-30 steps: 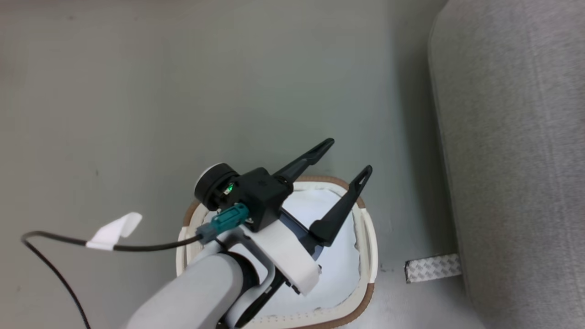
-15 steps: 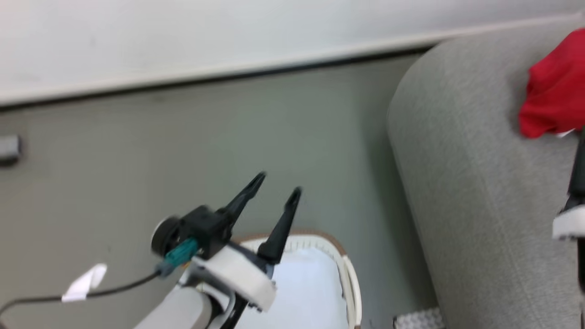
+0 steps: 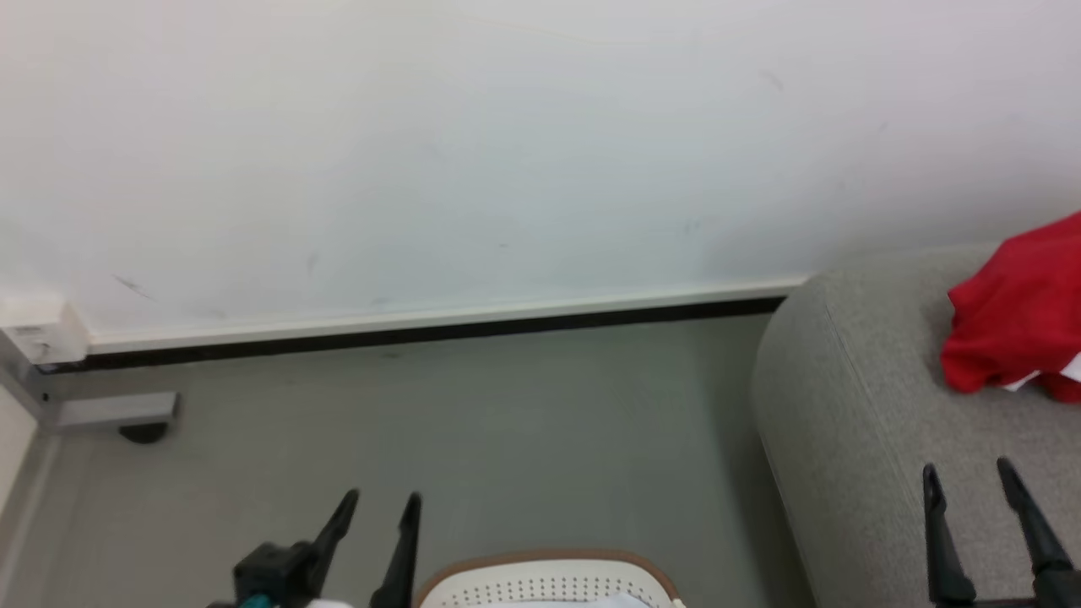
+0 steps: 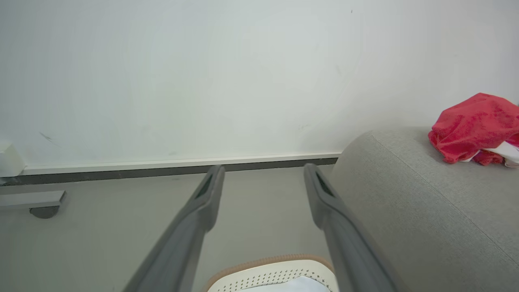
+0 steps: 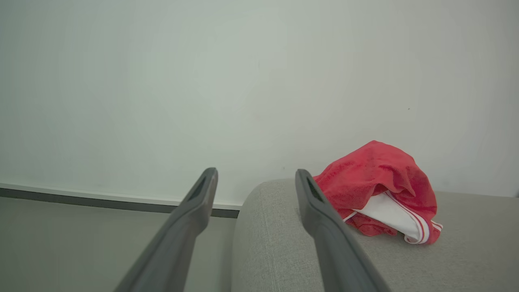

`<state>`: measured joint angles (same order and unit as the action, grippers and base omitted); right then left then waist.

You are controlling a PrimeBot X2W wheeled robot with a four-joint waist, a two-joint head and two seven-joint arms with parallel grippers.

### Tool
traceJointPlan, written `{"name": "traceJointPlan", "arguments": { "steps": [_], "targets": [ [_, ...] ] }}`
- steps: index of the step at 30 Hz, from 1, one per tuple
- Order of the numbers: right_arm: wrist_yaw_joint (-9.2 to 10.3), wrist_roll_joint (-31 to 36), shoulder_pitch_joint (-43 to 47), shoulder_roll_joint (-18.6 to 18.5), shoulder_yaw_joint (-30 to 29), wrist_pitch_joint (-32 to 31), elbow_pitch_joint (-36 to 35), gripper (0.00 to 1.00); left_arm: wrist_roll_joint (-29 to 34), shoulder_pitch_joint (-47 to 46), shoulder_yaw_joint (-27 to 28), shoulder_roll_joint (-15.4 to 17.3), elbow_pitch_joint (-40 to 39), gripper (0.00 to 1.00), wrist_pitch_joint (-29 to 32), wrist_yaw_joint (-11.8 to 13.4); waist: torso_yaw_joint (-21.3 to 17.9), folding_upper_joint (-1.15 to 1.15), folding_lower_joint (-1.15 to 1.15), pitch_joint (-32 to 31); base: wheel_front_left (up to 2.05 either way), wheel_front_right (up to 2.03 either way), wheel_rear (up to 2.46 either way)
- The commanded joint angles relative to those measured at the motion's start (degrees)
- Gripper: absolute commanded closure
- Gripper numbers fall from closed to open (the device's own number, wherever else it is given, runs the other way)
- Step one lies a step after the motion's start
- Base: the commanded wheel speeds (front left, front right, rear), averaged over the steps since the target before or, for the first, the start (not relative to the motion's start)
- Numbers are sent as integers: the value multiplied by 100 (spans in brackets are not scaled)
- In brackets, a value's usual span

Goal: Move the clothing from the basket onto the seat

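Crumpled red fabric clothing (image 3: pixel 1018 317) lies on the grey upholstered seat (image 3: pixel 853 422) at three o'clock. Left gripper (image 3: pixel 382 498) and right gripper (image 3: pixel 966 469) both gape wide

A plain white wall (image 3: pixel 507 152) fills the upper half of the frame. Along its base runs a pale skirting strip (image 3: pixel 422 319) with a dark line beneath. Below lies a smooth grey-green floor (image 3: pixel 507 439). At the left edge, a grey bar (image 3: pixel 114 411) rests on a dark round foot (image 3: pixel 143 434), under a small white box (image 3: pixel 34 329).
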<state>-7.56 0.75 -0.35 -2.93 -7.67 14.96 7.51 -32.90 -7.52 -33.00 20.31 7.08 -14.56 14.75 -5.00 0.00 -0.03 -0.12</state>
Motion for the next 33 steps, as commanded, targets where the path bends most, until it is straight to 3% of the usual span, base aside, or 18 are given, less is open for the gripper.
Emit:
{"name": "traceJointPlan", "arguments": {
  "steps": [1, 7, 21, 32, 33],
  "targets": [
    [15, -103, 217, 6, 99, 15, 11, 0, -12, 251, 153, 58, 46, 0, -44, 48, 245, 0, 3, -306, 0, 0, 0],
    [15, -254, 670, 6, 391, 15, 100, 0, 208, 875, 714, -51, 38, 0, -59, -93, 366, 0, 3, -487, 0, 0, 0],
    [15, -509, 879, 8, 562, 15, 343, 0, 1163, 1615, 2016, -839, 69, 0, -59, -1253, 386, 0, 3, -676, 0, 0, 0],
    [15, -523, 736, 8, 497, 15, 401, 0, 1765, 1602, 2521, -1232, 235, 0, -60, -1764, 438, 0, 3, -668, 0, 0, 0],
    [0, -459, 766, 19, 515, 0, 382, 100, 1759, 1572, 2515, -1256, 227, 100, -55, -1769, 438, 0, 3, -668, 0, 0, 0]
  ]
}}
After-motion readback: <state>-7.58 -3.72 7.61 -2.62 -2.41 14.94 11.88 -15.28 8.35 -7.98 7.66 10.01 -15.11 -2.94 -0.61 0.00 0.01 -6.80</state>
